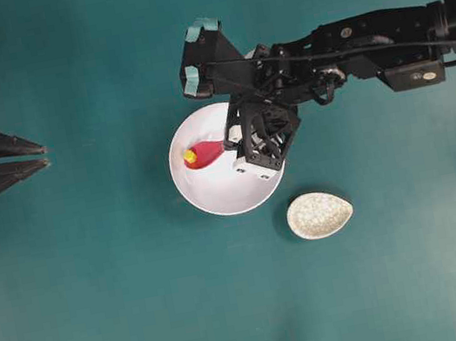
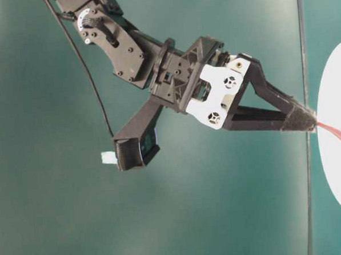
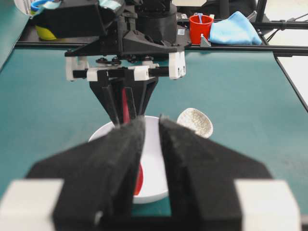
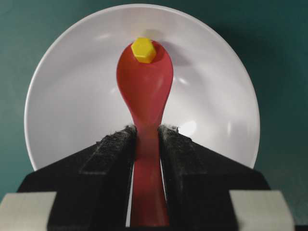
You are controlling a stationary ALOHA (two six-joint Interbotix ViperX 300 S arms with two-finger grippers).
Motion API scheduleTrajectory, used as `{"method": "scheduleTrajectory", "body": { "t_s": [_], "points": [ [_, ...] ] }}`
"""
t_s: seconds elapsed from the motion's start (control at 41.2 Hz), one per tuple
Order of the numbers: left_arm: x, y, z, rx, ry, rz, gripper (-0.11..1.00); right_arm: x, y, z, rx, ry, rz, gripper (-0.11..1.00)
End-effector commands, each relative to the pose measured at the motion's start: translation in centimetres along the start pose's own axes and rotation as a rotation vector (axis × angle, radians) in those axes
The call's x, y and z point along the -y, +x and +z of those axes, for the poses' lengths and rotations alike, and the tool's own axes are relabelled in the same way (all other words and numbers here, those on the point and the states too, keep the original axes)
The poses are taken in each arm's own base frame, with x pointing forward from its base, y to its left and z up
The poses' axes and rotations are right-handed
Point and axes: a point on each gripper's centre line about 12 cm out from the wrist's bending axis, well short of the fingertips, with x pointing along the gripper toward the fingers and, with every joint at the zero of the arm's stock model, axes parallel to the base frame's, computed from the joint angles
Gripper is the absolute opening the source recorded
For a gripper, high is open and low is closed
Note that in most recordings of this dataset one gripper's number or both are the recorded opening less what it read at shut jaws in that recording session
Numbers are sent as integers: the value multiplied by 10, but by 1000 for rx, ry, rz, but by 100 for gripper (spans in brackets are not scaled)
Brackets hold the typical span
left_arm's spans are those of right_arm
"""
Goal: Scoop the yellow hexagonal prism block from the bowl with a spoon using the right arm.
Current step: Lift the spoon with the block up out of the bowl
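right gripper (image 4: 144, 139): jaws clenched on the handle of the spoon (image 4: 144, 91) | spoon: scoop inside the bowl (image 4: 62, 96), pointing away | yellow hexagonal prism block (image 4: 143, 49): at the far tip of the scoop | speckled dish (image 1: 320, 213): on the counter (image 1: 103, 316) just right of the bowl | left gripper (image 1: 36, 158): far left, jaws released a narrow gap, grasping nothing

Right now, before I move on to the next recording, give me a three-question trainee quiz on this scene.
1. True or false: the right gripper is shut on the spoon.
2. Where is the yellow block? A) on the table B) at the spoon's tip C) in the speckled dish
3. Fill in: the spoon's scoop is over the white ____.

Key: 1 true; 2 B; 3 bowl.
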Motion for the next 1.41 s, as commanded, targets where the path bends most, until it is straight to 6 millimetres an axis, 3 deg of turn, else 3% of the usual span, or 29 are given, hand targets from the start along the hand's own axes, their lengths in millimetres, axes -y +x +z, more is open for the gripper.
{"method": "scheduleTrajectory", "body": {
  "t_s": [0.0,0.558,0.946,1.382],
  "points": [
    [0,2,12,31,0,0,19,-7,-19,15,62,-11,16,25],
    [0,2,12,31,0,1,19,-10,-42,17,91,-26,25,25],
    [0,2,12,31,-2,0,19,-8,-55,7,123,-28,25,25],
    [0,2,11,28,-2,1,19,-4,-80,-12,337,-35,34,25]
  ]
}}
